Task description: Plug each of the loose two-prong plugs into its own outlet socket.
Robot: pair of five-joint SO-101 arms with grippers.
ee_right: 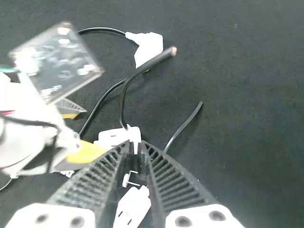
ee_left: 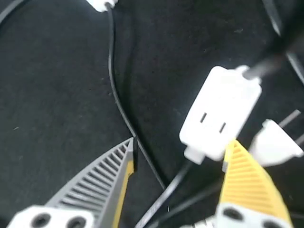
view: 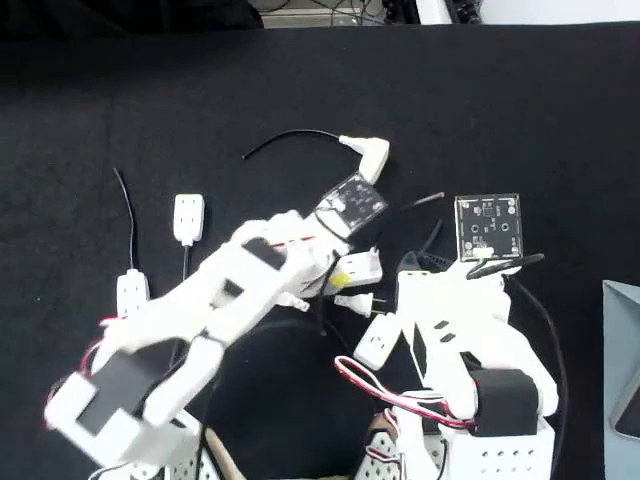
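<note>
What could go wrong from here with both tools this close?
Collision: the left tool, open at the socket, and the right tool, shut and empty above the table, crowd one spot and may hit each other.
Snag: a black cable lies inside the left tool's opening; closing may catch it.

A black counter (view: pixel 520 100) is spreading under everything, its matte surface lying flat and dark from edge to edge. At the counter's right edge, toward the near corner, a pale grey-blue tray (view: pixel 615 320) is sitting partly cut off by the frame, and a dark flat object (view: pixel 632 412) is resting in it. Beyond the far edge, a tangle of dark cables (view: pixel 320 10) is lying on a grey floor, and a white surface (view: pixel 540 10) is showing past the far right corner.
</note>
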